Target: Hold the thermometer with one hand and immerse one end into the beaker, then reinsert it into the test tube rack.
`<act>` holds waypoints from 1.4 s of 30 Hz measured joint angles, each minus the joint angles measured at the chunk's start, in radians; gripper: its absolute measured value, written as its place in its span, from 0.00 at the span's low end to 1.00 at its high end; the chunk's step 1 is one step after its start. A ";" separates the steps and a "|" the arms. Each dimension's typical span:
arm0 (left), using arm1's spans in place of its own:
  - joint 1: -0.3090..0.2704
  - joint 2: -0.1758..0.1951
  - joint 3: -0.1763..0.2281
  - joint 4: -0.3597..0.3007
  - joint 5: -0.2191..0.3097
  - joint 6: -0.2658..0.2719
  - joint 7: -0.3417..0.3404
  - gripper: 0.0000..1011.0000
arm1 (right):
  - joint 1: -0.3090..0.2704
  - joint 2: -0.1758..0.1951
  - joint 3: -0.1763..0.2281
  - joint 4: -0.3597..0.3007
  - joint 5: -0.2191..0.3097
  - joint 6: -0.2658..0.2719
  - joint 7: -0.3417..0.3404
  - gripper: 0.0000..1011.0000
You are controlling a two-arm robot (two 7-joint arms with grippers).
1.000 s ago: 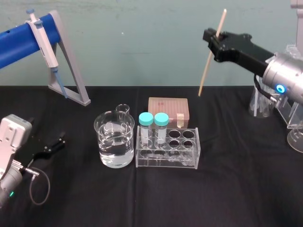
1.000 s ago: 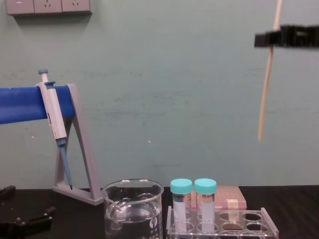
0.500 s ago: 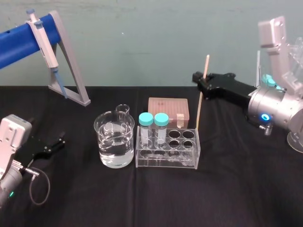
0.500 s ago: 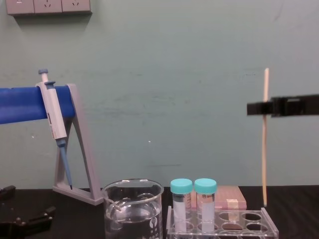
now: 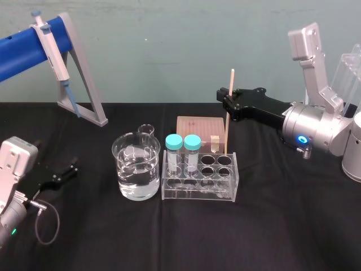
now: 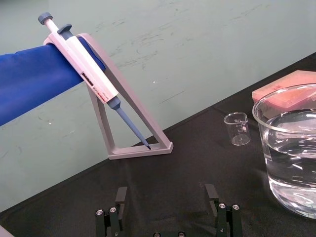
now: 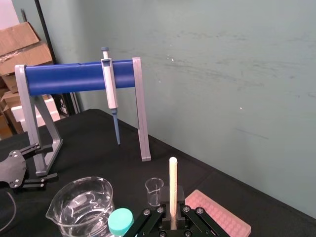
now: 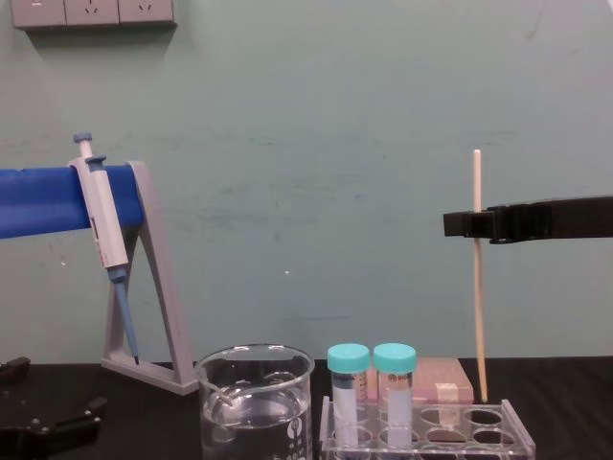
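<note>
The thermometer (image 5: 227,135) is a thin cream rod standing almost upright, and my right gripper (image 5: 228,104) is shut on it above its middle. Its lower tip sits at the back right hole of the clear test tube rack (image 5: 198,191); whether it is inside the hole I cannot tell. In the chest view the thermometer (image 8: 479,316) hangs from the black gripper (image 8: 474,223) over the rack (image 8: 517,436). The beaker (image 5: 136,166), partly filled with water, stands left of the rack. My left gripper (image 6: 167,197) rests open on the table at the near left.
Two teal-capped tubes (image 5: 183,148) fill the rack's left holes. A pink box (image 5: 197,127) and a tiny beaker (image 5: 146,131) sit behind. The grey stand (image 5: 84,84) with the pipette (image 5: 53,53) is at the back left. Glassware (image 5: 352,161) stands at the right edge.
My right gripper has come down and to the left with the thermometer. The rod went from tilted and high to nearly upright, its lower tip now at the rack. The left arm stayed still.
</note>
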 joint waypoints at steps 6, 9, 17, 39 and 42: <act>0.000 0.000 0.000 0.000 0.000 0.000 0.000 0.99 | 0.008 -0.015 -0.004 0.032 -0.015 -0.017 0.012 0.05; 0.000 0.000 0.000 0.000 0.000 0.000 0.000 0.99 | 0.013 -0.024 -0.008 0.054 -0.023 -0.025 0.021 0.05; 0.000 0.000 0.000 0.000 0.000 0.000 0.000 0.99 | 0.031 -0.049 -0.018 0.111 -0.043 -0.040 0.044 0.05; 0.000 0.000 0.000 0.000 0.000 0.000 0.000 0.99 | 0.025 -0.080 -0.022 0.183 -0.069 -0.036 0.063 0.05; 0.000 0.000 0.000 0.000 0.000 0.000 0.000 0.99 | 0.021 -0.081 -0.020 0.185 -0.070 -0.034 0.062 0.05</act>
